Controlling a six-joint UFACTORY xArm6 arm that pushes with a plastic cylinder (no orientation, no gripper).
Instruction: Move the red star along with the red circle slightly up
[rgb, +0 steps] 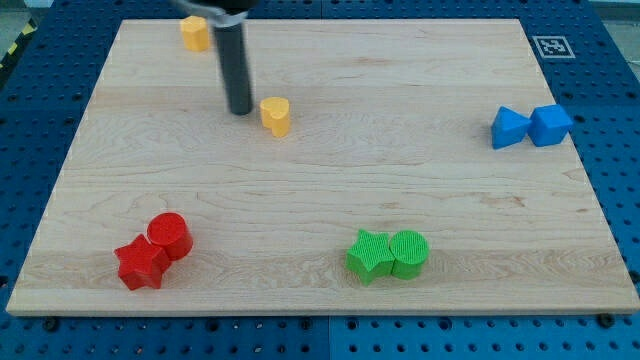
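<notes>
At the board's seven o'clock, red star (140, 264) touches red circle (170, 235): light, rigid, slidey; my bare tip (240, 110), holding nothing, should push the star's underside.

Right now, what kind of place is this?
Likely a robotics lab bench: a wooden board on a blue perforated table, a printed marker tag, and my tip left of the yellow heart.
</notes>
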